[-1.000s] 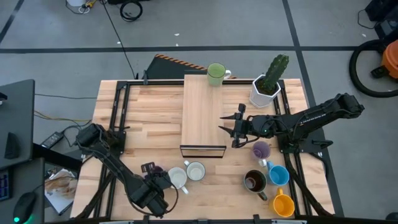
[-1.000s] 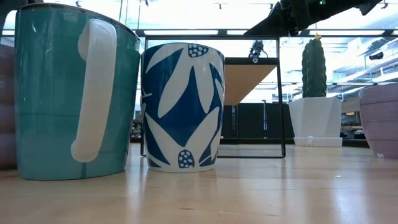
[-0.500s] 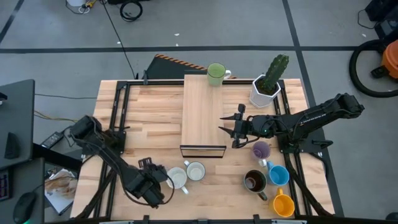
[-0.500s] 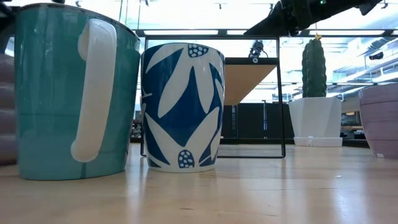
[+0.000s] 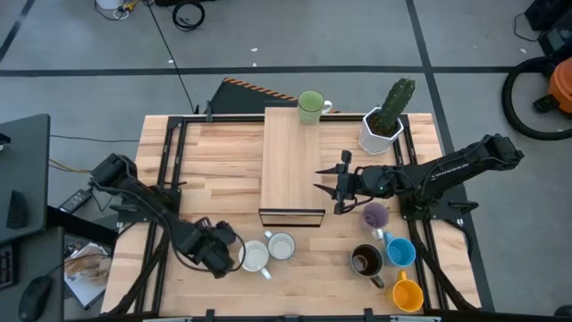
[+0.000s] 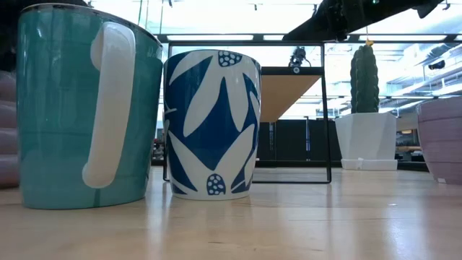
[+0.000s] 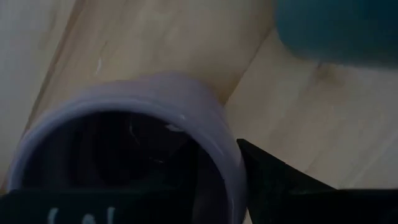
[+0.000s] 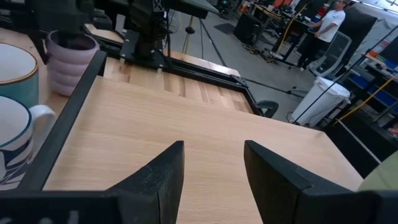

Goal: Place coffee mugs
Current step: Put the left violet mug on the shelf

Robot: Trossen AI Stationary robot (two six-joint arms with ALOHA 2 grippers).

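My left gripper [image 5: 217, 250] is near the table's near edge, shut on a lilac mug [image 7: 124, 124] that it mostly hides from above; the mug's ribbed side shows in the low view [image 6: 6, 130]. Right of it stand two mugs, white inside [image 5: 255, 257] [image 5: 281, 246], teal [image 6: 79, 108] and blue-patterned [image 6: 213, 123] from the side. A light green mug [image 5: 311, 105] stands on the far end of a raised wooden shelf [image 5: 290, 161]. My right gripper [image 5: 323, 186] hovers open at the shelf's right edge [image 8: 211, 152]. The second lilac [image 5: 375, 215], brown [image 5: 365, 260], blue [image 5: 400, 252] and orange [image 5: 407, 293] mugs stand near right. My left gripper has the lilac mug by its rim [image 7: 224, 146], one finger inside the cup and one finger [image 7: 273, 177] outside, coming from above. The mug stays upright. I cannot tell whether its foot is on the table.
A white angular pot with a cactus [image 5: 384, 121] stands at the far right, beside the shelf. The shelf has a black metal frame [image 5: 290, 215] with open space beneath. Bare wood lies left of the shelf [image 5: 214, 170]. A person stands in the room beyond [image 8: 333, 18].
My left gripper has moved from the near edge toward the far edge, ending over the lilac mug. In the low view the mug's foot sits slightly higher than a second ago. My right arm has kept still.
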